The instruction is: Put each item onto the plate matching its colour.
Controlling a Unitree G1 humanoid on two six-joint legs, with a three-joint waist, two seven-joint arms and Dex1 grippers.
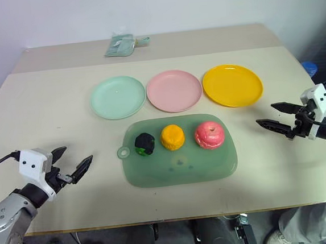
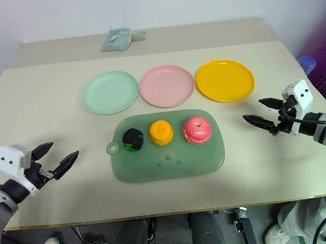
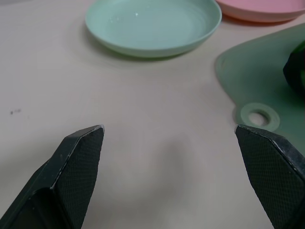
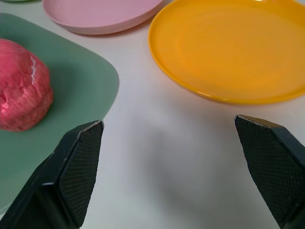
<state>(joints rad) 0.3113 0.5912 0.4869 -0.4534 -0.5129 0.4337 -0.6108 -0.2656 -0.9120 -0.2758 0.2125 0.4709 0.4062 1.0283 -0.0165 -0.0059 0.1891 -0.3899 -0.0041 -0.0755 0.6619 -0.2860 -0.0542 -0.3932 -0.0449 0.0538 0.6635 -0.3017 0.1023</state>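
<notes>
Both my left gripper (image 1: 74, 162) and right gripper (image 1: 273, 116) hover spread wide, empty, flanking the translucent green board (image 1: 181, 169) bearing blackish-green ball (image 1: 144, 143), ribbed orange fruit (image 1: 172, 137), pink-red apple (image 1: 210, 134); mint plate (image 1: 117, 97), pink plate (image 1: 174, 91), yellow plate (image 1: 232, 85) lie beyond.

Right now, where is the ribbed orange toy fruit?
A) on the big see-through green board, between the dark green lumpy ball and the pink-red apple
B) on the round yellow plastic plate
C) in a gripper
A: the ribbed orange toy fruit sits on the green board, with the dark green ball and pink-red apple either side.
</notes>
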